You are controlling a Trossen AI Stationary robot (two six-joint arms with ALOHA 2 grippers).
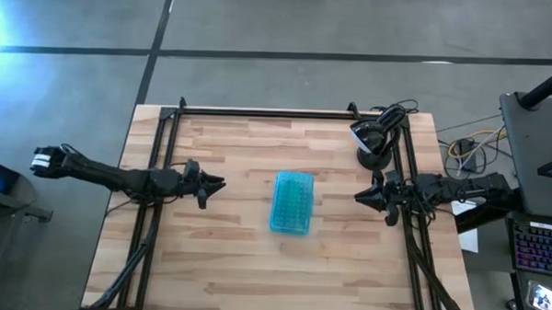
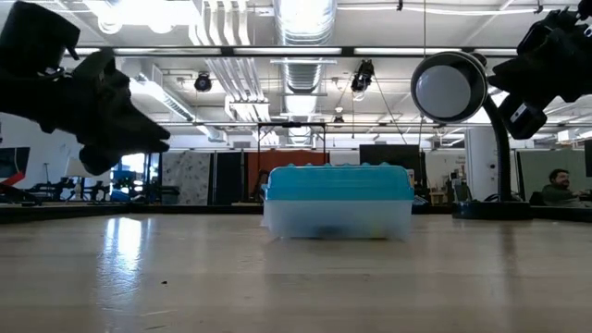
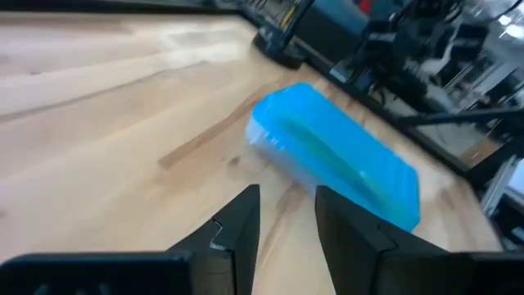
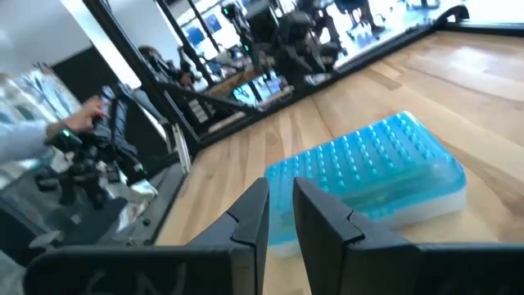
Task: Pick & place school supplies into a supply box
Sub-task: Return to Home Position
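The left gripper [image 1: 218, 183] hovers over the pale wooden plank table [image 1: 235, 273], pointing at the box from its left side. Its fingers [image 3: 237, 221] are parted only narrowly, and bare wood shows through the gap, so it carries nothing.

In the middle stands the small rectangular clear plastic supply box [image 1: 291, 203]. Its translucent teal lid [image 2: 338, 181] is seated flat, and neither arm touches it. No pens, pencils or scissors lie loose on the table, so they are probably inside. A dark smudge shows through the clear wall, but I cannot tell which item it is.

On the box's right side the right gripper [image 1: 357, 196] hangs raised, its fingers [image 4: 246, 217] a slit apart and empty. A black round-headed desk lamp [image 1: 368, 144] stands just behind it. Both arms seem held off and empty because the packing looks finished, which keeps the closed box from being knocked.
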